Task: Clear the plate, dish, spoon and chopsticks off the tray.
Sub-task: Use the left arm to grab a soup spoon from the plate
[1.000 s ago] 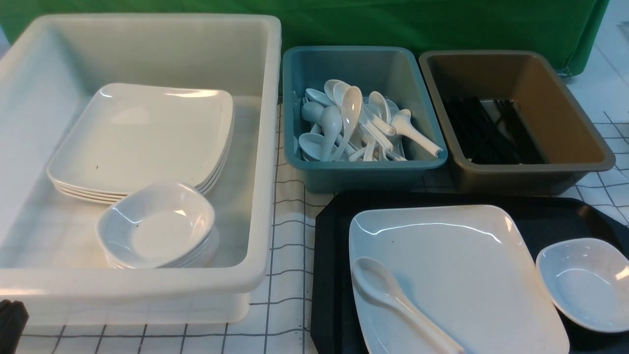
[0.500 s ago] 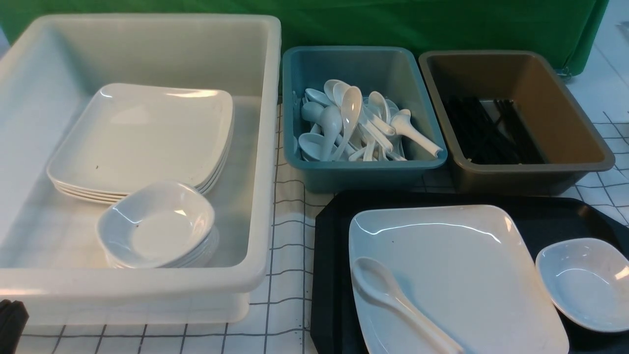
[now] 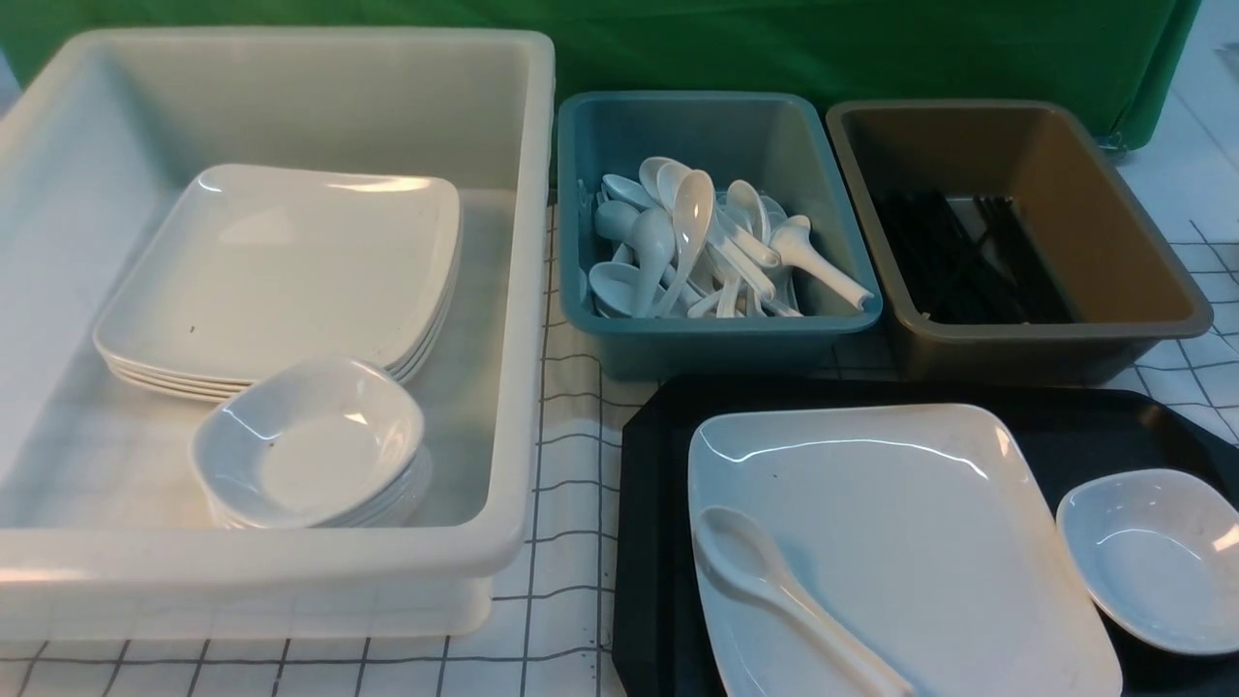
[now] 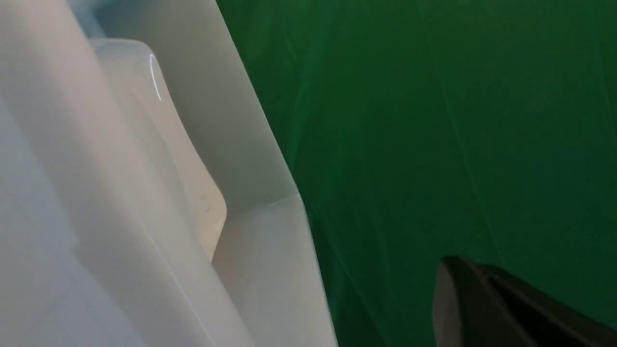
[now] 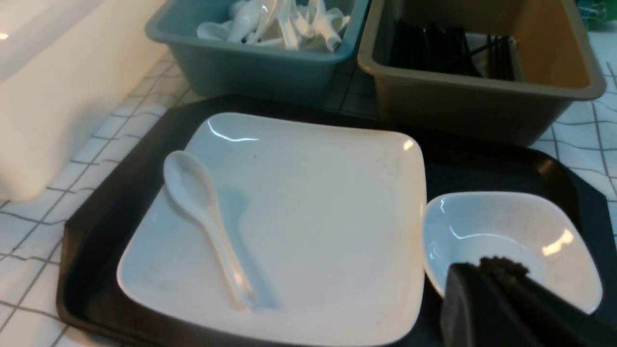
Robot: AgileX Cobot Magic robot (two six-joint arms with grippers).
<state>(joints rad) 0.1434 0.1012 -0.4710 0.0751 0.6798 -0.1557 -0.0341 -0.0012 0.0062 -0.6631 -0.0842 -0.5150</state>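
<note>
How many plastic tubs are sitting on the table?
3. A big white tub on the left holds stacked plates, a teal tub in the middle holds spoons, and a brown tub on the right holds black sticks.

No readable text, label, brand, number or sign in any of my views.
</note>
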